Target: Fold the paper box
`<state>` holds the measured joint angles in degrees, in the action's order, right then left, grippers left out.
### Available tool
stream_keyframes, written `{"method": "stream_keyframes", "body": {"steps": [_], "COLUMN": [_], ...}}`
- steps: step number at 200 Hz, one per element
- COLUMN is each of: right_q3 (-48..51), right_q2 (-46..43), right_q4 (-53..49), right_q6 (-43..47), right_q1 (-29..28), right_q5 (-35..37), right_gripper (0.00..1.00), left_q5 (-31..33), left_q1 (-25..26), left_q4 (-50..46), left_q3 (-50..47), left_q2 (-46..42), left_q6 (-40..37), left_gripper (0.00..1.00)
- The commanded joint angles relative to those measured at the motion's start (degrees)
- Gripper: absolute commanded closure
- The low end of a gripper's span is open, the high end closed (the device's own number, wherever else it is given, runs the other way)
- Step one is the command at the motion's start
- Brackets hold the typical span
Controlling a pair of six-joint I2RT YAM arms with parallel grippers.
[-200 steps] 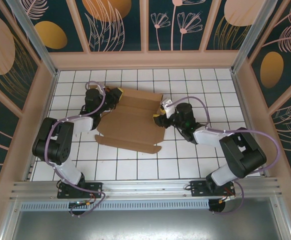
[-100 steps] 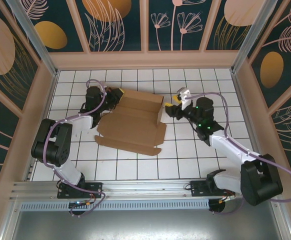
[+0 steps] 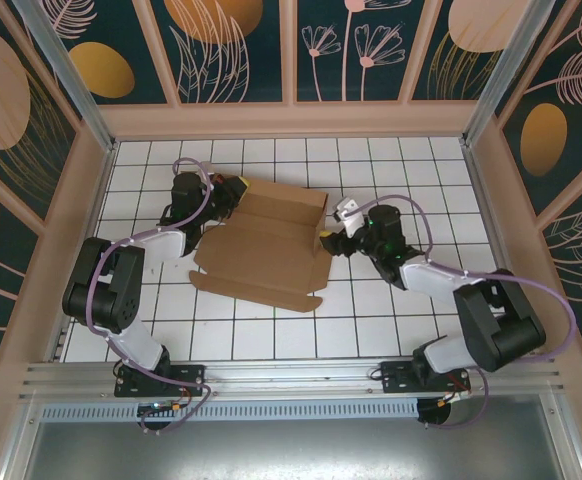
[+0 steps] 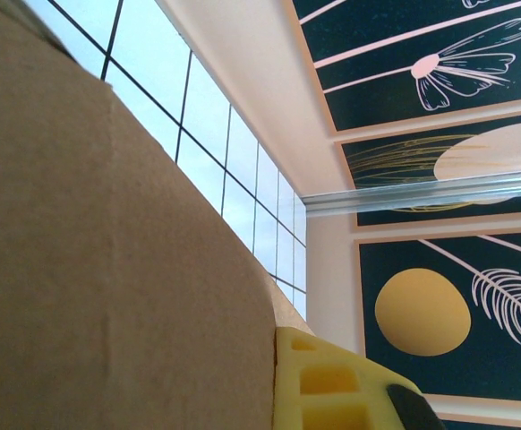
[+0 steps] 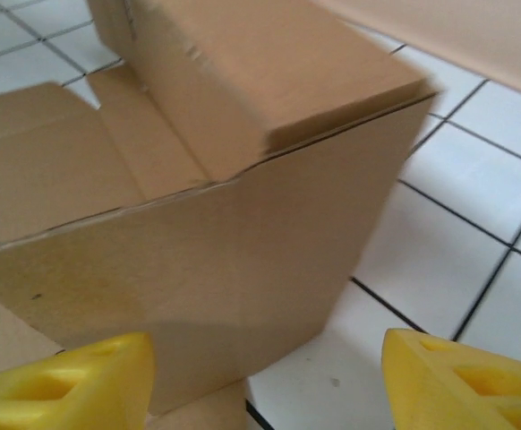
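Observation:
The paper box (image 3: pixel 264 245) is a brown cardboard sheet lying partly folded in the middle of the white tiled floor. Its right side flap (image 5: pixel 243 233) stands upright and a far flap (image 5: pixel 269 72) leans over it. My left gripper (image 3: pixel 233 191) is at the box's far left corner, shut on a cardboard flap (image 4: pixel 108 269). That flap presses flat against the yellow finger (image 4: pixel 332 385) and hides the other finger. My right gripper (image 3: pixel 328 240) is open just outside the right flap. Its yellow fingertips (image 5: pixel 72 385) stand wide apart, with the flap's lower corner in front of them, apart from both.
Beige walls (image 3: pixel 291 120) enclose the tiled floor (image 3: pixel 401 300) on three sides. The box's near flap (image 3: pixel 256 290) juts toward the arm bases. Bare tiles lie right of the box and in front of it.
The right arm swung out to the right, then came back to the box's right flap, and its jaws opened wider. The right flap now stands upright. The left arm has not moved.

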<state>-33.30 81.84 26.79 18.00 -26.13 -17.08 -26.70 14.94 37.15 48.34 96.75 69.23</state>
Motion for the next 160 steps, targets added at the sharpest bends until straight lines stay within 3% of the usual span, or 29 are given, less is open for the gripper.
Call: {"method": "stream_keyframes", "body": {"steps": [1, 48, 98, 160], "right_q3": [-3.86, -8.12, -9.66, -10.29], "right_q2": [4.00, 10.26, 13.01, 13.66], "right_q4": [3.34, 5.12, 5.25, 5.07], "right_q6": [2.31, -0.34, -3.87, -6.06], "right_q1": [-0.94, -1.95, -2.21, -2.52], "right_q5": [1.02, 5.99, 13.71, 17.69], "right_gripper": [0.31, 0.31, 0.52, 0.61], "left_q5": [-1.61, -1.96, -1.27, 2.18], "left_q1": [0.60, 0.60, 0.53, 1.89], "left_q4": [-2.87, -1.83, -0.28, -1.13], "left_q3": [-0.70, -1.20, -2.35, -2.47], "left_q2": [1.05, 0.85, 0.34, -2.25], "left_q6": [-1.30, -0.41, 2.73, 8.28], "left_gripper": [1.00, 1.00, 1.00, 1.00]}}
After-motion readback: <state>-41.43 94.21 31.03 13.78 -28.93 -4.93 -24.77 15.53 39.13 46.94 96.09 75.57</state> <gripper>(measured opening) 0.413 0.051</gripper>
